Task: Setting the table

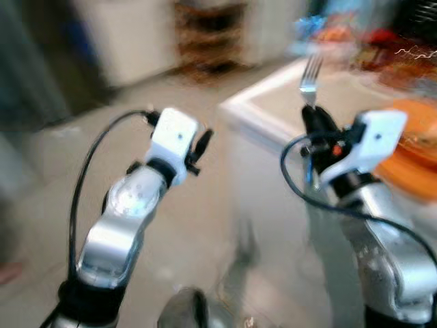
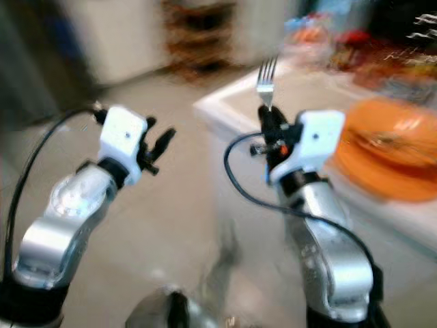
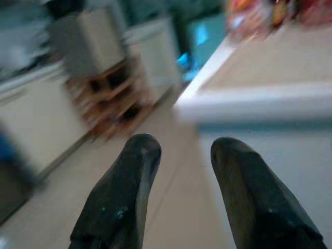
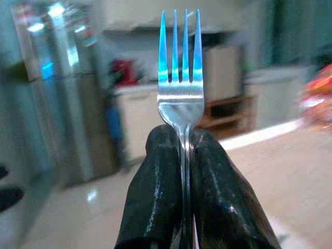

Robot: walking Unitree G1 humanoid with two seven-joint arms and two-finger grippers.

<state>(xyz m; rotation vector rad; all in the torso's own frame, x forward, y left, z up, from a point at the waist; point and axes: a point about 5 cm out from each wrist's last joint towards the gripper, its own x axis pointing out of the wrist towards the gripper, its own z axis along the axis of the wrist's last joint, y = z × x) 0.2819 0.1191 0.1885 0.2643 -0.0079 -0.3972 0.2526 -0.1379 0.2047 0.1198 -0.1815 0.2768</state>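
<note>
R gripper pinching fork upright | L gripper agape, nr table

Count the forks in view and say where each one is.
1. The fork is clamped upright, tines up, in the right gripper, near the table corner. The blurred clutter at the table's far side may hide others.

Sitting blurry in the back: wooden shelf unit against white cabinets, tall steel fridge gleaming, colourful packets piling up beyond.
</note>
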